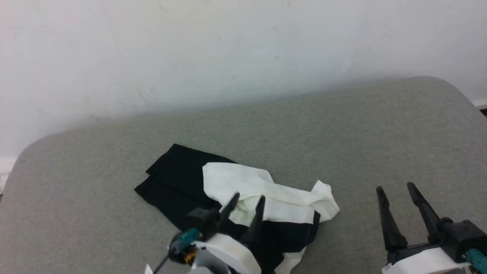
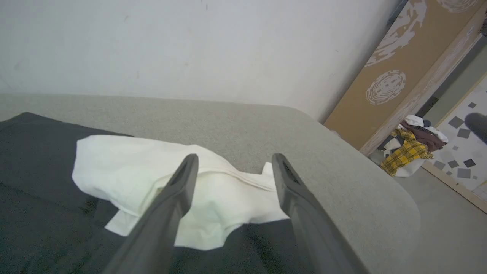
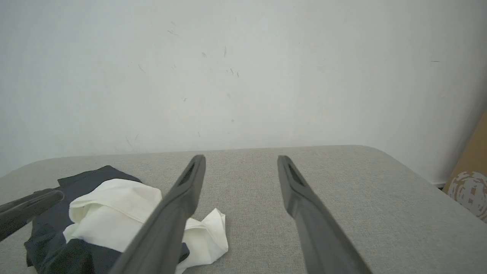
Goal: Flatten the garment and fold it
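The garment [image 1: 262, 192] lies crumpled on the grey cushioned surface [image 1: 342, 133]: white fabric bunched over black parts, with one black sleeve spread flat to the left. My left gripper [image 1: 248, 198] hangs over its middle, open, nothing between the fingers; the left wrist view has the white folds [image 2: 125, 167] just beyond my spread gripper [image 2: 234, 159]. My right gripper [image 1: 395, 187] stands open to the right of the garment, over bare surface. Seen from the right wrist, my right gripper [image 3: 240, 160] is open and the garment [image 3: 114, 205] sits at the lower left.
A white wall [image 1: 243, 49] rises behind the surface. The surface's rounded right edge [image 2: 395, 205] drops to the floor, where a pile of clothes [image 2: 409, 150] lies by a brown patterned board [image 2: 411, 61].
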You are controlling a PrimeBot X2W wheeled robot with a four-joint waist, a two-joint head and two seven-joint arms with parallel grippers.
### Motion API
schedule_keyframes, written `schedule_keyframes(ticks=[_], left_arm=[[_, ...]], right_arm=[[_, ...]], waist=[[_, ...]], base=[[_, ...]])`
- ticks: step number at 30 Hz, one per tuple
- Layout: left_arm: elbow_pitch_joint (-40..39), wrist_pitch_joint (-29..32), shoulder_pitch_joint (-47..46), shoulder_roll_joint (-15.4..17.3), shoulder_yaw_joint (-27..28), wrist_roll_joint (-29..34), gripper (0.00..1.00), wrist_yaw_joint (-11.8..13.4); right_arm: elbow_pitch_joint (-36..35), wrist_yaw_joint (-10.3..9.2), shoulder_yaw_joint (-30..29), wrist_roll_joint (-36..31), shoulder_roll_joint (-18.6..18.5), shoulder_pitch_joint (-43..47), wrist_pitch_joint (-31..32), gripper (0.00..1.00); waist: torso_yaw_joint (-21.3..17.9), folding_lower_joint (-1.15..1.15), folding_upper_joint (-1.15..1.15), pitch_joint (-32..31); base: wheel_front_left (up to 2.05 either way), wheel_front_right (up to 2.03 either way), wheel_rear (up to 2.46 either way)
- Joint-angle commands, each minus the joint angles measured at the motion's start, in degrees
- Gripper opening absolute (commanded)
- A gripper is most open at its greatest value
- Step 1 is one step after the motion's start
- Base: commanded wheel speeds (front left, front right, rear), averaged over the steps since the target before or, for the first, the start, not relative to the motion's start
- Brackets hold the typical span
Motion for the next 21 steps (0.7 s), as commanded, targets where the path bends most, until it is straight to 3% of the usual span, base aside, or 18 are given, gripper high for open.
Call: schedule_keyframes(ticks=[1, 7, 14, 21], left_arm=[[-2.3, -0.3, 0.7, 0.6, 1.4, 1.2, 1.00, 0.6], [-11.4, -0.3, 3.3, 1.9, 8.5, 6.2, 1.00, 3.5], [-16.1, -0.3, 8.6, 4.1, 18.1, 8.8, 1.00, 7.0], [-18.0, -0.3, 13.7, 6.5, 23.1, 10.0, 1.00, 7.9]], right_arm=[[0.1, -0.12, -0.1, 0.2, 0.1, 0.3, -0.4, 1.00], [0.3, -0.12, -0.7, 0.6, 0.1, 0.4, -1.0, 1.00], [0.6, -0.12, -0.6, 0.7, 0.1, 0.6, -0.9, 1.00], [1.6, -0.12, -0.9, 1.3, 0.1, 1.4, 0.6, 1.00]], waist=[[1.9, 0.00, 0.00, 0.2], [4.3, 0.00, 0.00, 0.7], [5.2, 0.00, 0.00, 0.6], [5.9, 0.00, 0.00, 0.1]], base=[[0.00, 0.00, 0.00], [0.00, 0.00, 0.00], [0.00, 0.00, 0.00], [0.00, 0.00, 0.00]])
